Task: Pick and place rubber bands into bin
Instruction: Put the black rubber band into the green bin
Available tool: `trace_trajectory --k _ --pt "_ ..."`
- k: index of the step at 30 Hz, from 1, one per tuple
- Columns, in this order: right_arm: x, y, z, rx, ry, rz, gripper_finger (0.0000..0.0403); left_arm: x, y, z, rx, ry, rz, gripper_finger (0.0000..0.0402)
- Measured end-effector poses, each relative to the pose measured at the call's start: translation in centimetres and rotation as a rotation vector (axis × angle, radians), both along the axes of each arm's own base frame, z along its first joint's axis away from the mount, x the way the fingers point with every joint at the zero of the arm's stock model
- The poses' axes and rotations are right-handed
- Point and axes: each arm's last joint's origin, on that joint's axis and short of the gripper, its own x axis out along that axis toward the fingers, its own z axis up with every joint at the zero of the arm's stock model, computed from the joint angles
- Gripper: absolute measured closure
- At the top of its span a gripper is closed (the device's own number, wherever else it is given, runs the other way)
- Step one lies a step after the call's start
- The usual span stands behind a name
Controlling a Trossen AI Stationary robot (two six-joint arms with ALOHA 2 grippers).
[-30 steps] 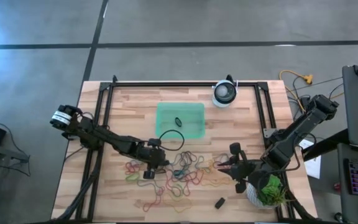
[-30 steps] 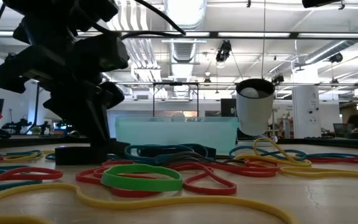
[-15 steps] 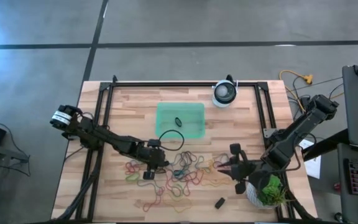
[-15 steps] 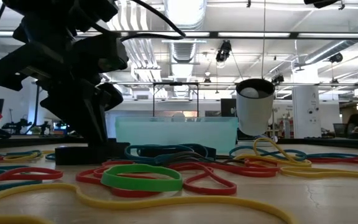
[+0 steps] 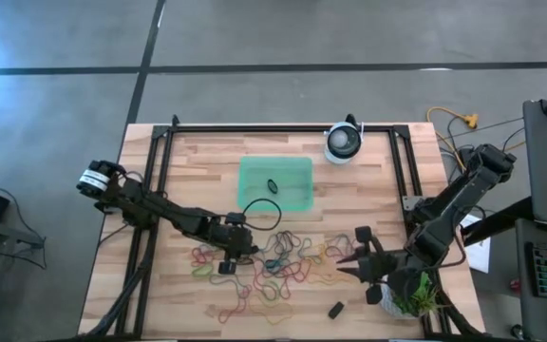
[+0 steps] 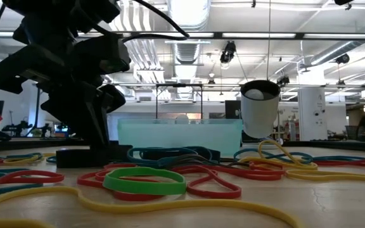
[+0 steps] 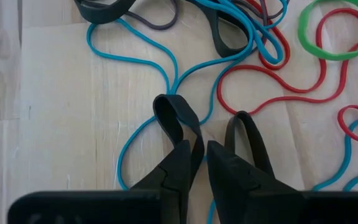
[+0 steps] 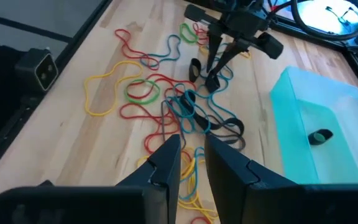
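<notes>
Wooden surface (image 5: 207,161) strewn with rubber bands (image 5: 283,261) near the green bin (image 5: 275,183), left tool (image 7: 201,152) pinching a black band (image 7: 174,118), right tool (image 8: 191,149) slightly spread above the pile's right edge, holding nothing

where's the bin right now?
High view: the bin sits at the table's middle, toward the far edge, left of the round white device and just beyond the rubber bands.
</notes>
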Motion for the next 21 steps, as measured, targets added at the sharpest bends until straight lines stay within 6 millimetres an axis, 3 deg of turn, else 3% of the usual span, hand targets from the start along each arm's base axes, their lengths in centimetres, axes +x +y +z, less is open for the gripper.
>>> trace_trajectory --k 11,21 --pt "0.06 0.26 -0.14 -0.004 -0.004 0.009 0.0332 0.05 0.00 -0.72 0.023 0.022 -0.012 0.0365" --pt "0.06 0.27 -0.13 -0.019 -0.004 0.019 0.0339 -0.03 0.09 -0.12 0.048 -0.007 -0.020 0.0399"
